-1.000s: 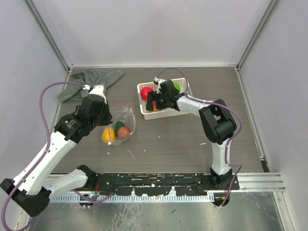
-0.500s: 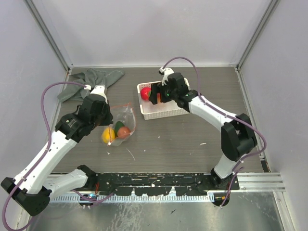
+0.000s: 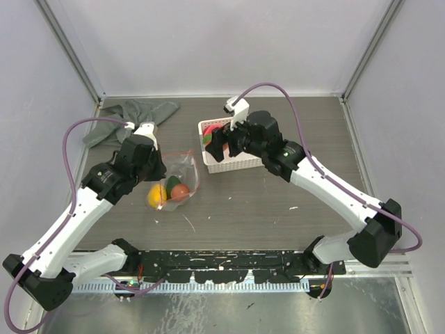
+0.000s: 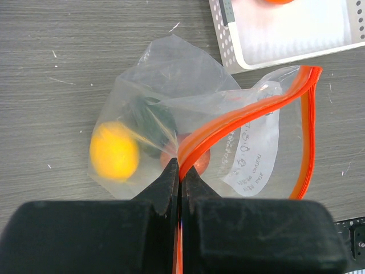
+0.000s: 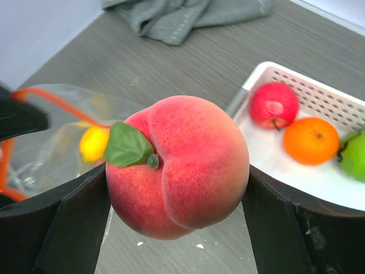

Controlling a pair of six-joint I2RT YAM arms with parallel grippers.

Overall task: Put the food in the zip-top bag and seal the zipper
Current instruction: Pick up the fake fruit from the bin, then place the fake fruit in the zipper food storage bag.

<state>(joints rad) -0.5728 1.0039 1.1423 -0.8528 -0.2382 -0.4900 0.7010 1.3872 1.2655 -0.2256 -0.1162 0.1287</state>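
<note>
The clear zip-top bag (image 4: 171,74) lies on the table with its orange-red zipper (image 4: 239,117) gaping. My left gripper (image 4: 181,171) is shut on the zipper strip at the bag's mouth and holds it up. Inside the bag lie a yellow fruit (image 4: 114,151), a dark green one (image 4: 151,123) and a reddish one (image 4: 199,160). My right gripper (image 5: 177,188) is shut on a peach (image 5: 177,165) with a green leaf, held in the air above the basket. In the top view the right gripper (image 3: 217,142) hangs over the basket's left end.
The white lattice basket (image 5: 268,71) holds a red apple (image 5: 274,104), an orange (image 5: 311,140) and a green fruit (image 5: 355,155). It stands just right of the bag (image 3: 236,163). A grey cloth (image 3: 135,115) is bunched at the back left corner.
The right arm has risen out of the basket with the peach and stretched leftward toward the bag. The left arm and the bag have stayed put.
</note>
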